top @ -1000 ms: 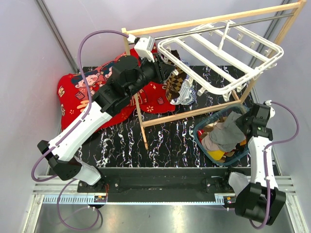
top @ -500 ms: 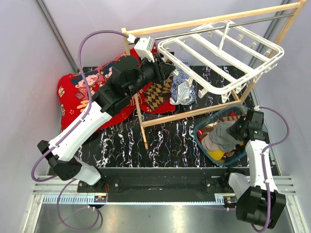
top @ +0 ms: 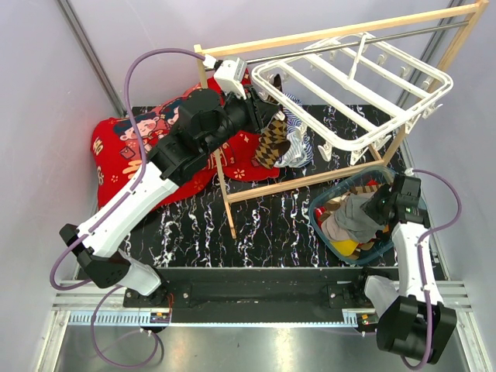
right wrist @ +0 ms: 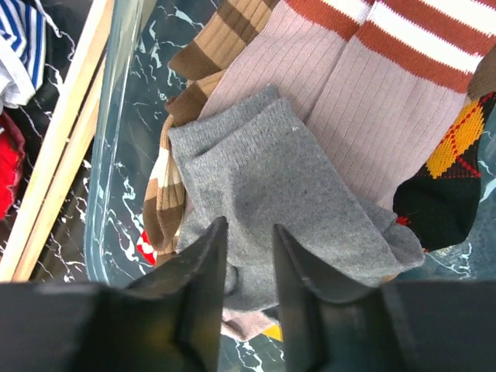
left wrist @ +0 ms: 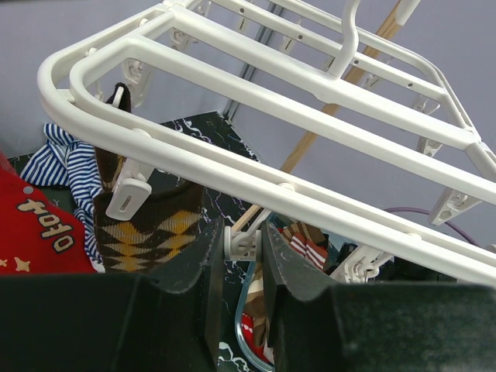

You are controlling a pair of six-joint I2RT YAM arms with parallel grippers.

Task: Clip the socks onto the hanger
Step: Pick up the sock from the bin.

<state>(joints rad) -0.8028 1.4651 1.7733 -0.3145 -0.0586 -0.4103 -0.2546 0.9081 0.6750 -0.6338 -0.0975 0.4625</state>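
Inspecting the left wrist view: left fingers (left wrist: 186,267) are nearly together, pinching a white clip peg (left wrist: 242,242) under the hanger (left wrist: 310,89). A checkered sock (left wrist: 151,232) hangs from another peg at their 9 o'clock. The top view hides this grip. The right wrist view shows the right fingers (right wrist: 205,260) slightly apart, tips on the grey sock (right wrist: 263,170) in the basket (top: 313,211), at 4 o'clock on the desk (top: 271,225). Since a second ago the right arm has dropped onto the pile and its fingers have parted.

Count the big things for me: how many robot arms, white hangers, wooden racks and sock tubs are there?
Robot arms: 2
White hanger: 1
Wooden rack: 1
Sock tub: 1
Total: 5
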